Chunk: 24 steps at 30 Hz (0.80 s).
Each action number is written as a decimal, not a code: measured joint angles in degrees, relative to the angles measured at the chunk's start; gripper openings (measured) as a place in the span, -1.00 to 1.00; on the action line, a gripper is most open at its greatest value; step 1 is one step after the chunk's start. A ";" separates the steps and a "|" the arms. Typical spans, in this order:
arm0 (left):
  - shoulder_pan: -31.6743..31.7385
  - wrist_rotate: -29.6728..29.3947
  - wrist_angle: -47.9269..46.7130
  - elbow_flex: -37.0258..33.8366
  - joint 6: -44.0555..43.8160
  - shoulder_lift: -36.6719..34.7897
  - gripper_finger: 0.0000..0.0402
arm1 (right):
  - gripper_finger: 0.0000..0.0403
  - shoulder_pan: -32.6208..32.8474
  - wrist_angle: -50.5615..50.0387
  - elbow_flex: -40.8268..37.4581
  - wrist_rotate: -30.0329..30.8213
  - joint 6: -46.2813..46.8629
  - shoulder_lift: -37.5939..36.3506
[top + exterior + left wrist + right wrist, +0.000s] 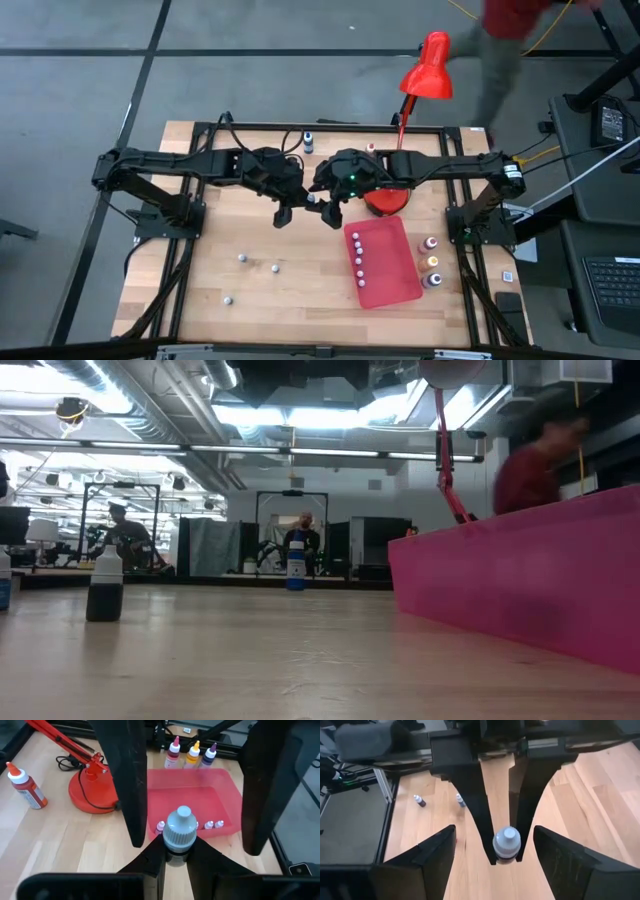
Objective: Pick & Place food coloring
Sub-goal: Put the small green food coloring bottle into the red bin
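1. The left gripper (177, 857) hangs over the middle of the wooden surface (300, 290), its jaws clenched on a small grey-capped bottle (179, 832) of food coloring. They pinch the bottle below its cap, so it stands upright between them.
2. The right gripper (495, 855) faces the left one at close range, its jaws spread wide on either side of the held bottle and not touching it. This looks like a handover set-up: the left arm presents the bottle and the right is lined up to take it.
3. In the right wrist view the same bottle (506, 845) sits midway between the right fingers (427, 860), its cap pointing towards the camera.
4. The red tray (395, 285) lies on the right arm's side of the surface, just beyond the two grippers. A row of tiny pale bottles (358, 258) already stands along its near edge, so it is probably the drop-off spot.
5. Three larger coloured bottles (432, 262) stand just past the tray's outer edge.
6. A few loose small bottles (258, 265) remain on the bare wood on the left arm's side, likely still to be moved.
7. The red lamp base (92, 795) sits beside the tray, apart from the work.
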 joint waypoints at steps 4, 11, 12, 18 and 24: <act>0.00 0.02 0.00 0.00 0.00 0.00 -0.73 | 0.20 0.00 -0.16 0.00 -0.70 0.00 0.00; -0.02 0.04 -0.09 0.00 -0.02 0.00 -0.73 | -0.14 -0.02 -0.80 0.00 -1.31 0.00 0.00; -0.02 0.04 -0.07 0.00 -0.01 0.00 -0.73 | -0.18 0.00 -0.86 0.00 -1.32 -0.02 0.00; -0.06 0.22 -0.07 0.00 -0.26 0.00 -0.73 | -0.47 -0.02 -1.08 0.00 -0.79 -0.17 -0.04; -0.04 0.04 -0.55 0.00 -0.21 0.00 -0.68 | -0.70 0.04 -1.24 0.00 0.05 -1.39 -0.07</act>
